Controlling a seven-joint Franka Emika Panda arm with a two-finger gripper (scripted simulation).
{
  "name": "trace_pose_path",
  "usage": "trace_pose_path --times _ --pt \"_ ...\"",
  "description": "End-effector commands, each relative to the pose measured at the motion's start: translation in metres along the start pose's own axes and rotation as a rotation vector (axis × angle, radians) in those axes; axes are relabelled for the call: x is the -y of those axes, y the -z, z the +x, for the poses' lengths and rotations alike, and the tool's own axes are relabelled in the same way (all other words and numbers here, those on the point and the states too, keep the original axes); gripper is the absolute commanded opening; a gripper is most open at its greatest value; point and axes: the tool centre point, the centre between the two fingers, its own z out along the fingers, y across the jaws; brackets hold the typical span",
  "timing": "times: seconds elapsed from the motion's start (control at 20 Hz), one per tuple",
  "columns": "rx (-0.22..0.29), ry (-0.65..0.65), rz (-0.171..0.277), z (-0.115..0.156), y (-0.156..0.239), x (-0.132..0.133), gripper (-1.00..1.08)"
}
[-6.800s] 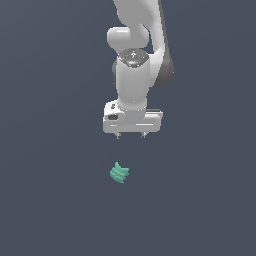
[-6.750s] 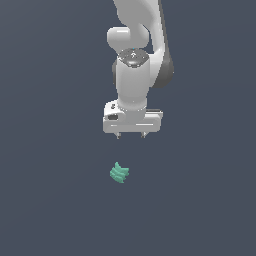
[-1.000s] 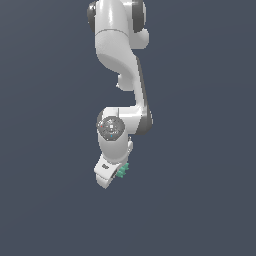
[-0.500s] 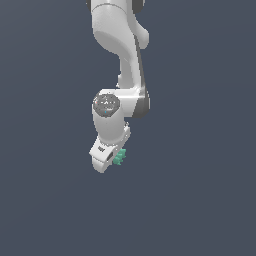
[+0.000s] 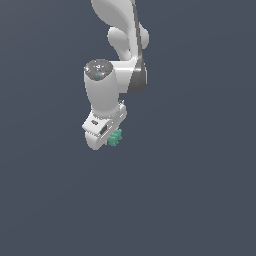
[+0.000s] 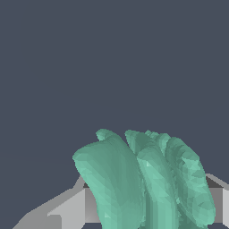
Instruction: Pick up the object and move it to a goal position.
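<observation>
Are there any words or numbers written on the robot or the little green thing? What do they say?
No words or numbers show in either view.
The white gripper: plain, apart from a small dark patch too small to tell what it is.
The teal-green object it holds: only wavy ridges, no writing, even up close in the wrist view.
The grey background: blank.

Distant exterior view; close-up wrist view

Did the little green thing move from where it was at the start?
Yes. The green piece is held by the gripper, higher in the exterior view than before.
</observation>
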Motion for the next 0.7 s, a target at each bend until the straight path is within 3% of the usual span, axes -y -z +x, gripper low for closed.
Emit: trace_pose_path --times 0.0,0.65 --pt "0.000 0.000 0.000 -0.010 0.015 0.009 -1.00" --pt "-0.002 0.000 0.000 -0.038 0.059 0.033 -1.00"
